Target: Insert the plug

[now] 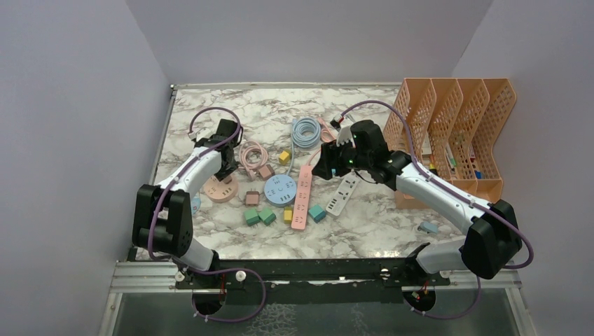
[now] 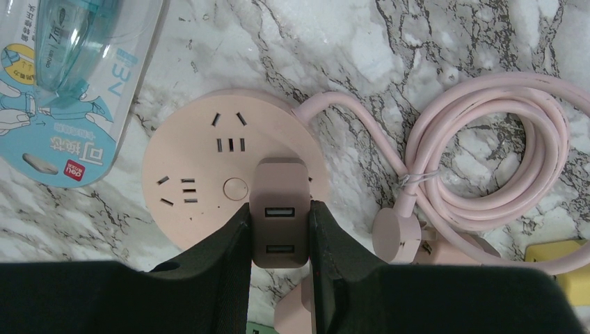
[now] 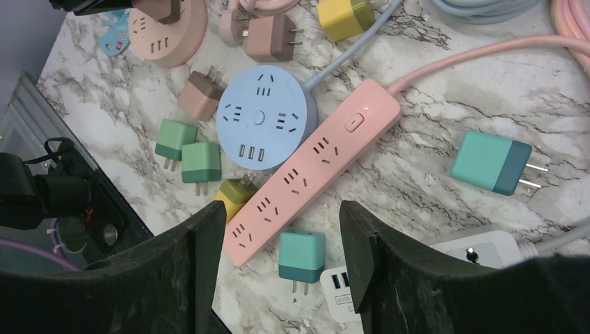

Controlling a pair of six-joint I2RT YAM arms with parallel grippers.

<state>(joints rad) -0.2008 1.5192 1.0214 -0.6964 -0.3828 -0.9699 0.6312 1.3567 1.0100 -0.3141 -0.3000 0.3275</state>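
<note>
My left gripper (image 2: 280, 240) is shut on a dusty-pink USB charger plug (image 2: 280, 209). It holds the plug upright over the far right part of the round pink socket hub (image 2: 202, 174). The prongs are hidden, so I cannot tell if they sit in the slots. In the top view the left gripper (image 1: 225, 168) is at the hub (image 1: 218, 190) on the table's left. My right gripper (image 1: 329, 164) is open and empty above the table's middle. In the right wrist view its fingers (image 3: 209, 257) frame a teal plug (image 3: 301, 256) lying below.
A long pink power strip (image 3: 313, 170), a round blue hub (image 3: 263, 118), a white strip (image 1: 341, 196) and several loose plugs lie mid-table. A coiled pink cable (image 2: 487, 153) and a blue packaged item (image 2: 62, 69) flank the pink hub. Orange file racks (image 1: 455, 133) stand at the right.
</note>
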